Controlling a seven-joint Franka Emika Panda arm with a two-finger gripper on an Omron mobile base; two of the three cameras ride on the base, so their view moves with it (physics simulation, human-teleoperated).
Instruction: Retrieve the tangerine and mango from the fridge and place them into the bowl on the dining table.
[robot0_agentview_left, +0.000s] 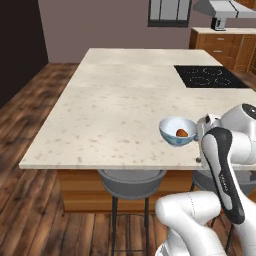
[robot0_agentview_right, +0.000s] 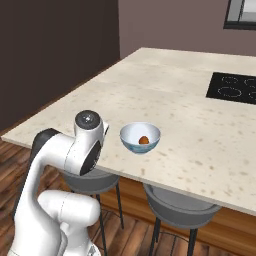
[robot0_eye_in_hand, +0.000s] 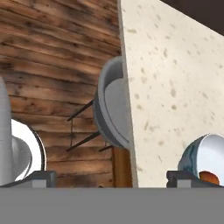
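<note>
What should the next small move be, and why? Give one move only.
Probably draw the arm back from the dining table and turn for the fridge. The bowl near the table's edge holds just one small orange fruit, so the second fruit seems still to be fetched. In the hand view the end effector is open and empty, pointing down past the table edge at a grey stool.
</note>
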